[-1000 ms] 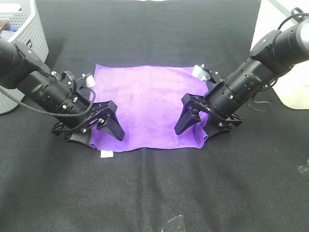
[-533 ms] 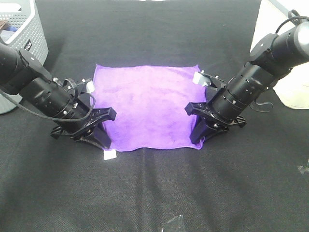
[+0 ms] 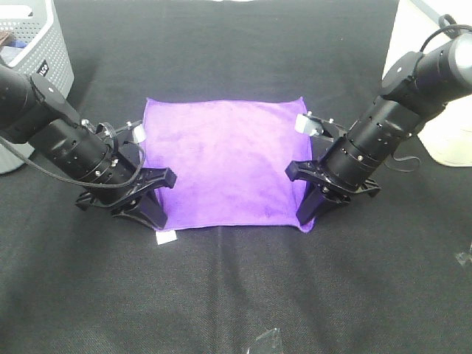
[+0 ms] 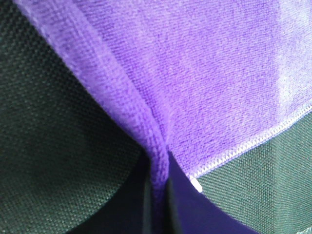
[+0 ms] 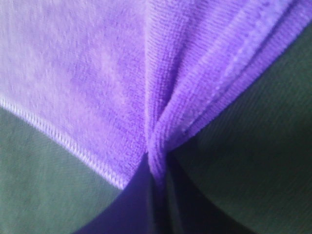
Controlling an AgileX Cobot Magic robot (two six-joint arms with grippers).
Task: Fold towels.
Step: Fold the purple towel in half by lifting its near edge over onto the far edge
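Fingers are clamped shut in both pairs above the one black counter [image 3: 236, 302], where one purple towel [image 3: 221, 162] lies flat mid-scene, the left fingers [image 3: 153, 211] pinching its near left corner, the right fingers [image 3: 307, 214] its near right corner, one grey basket [image 3: 40, 51] far left, one white tag [image 3: 165, 237] beside the near left corner.

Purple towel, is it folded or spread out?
Spread out: the towel lies open on the table, with only its two near corners pinched by the left hand and right hand.
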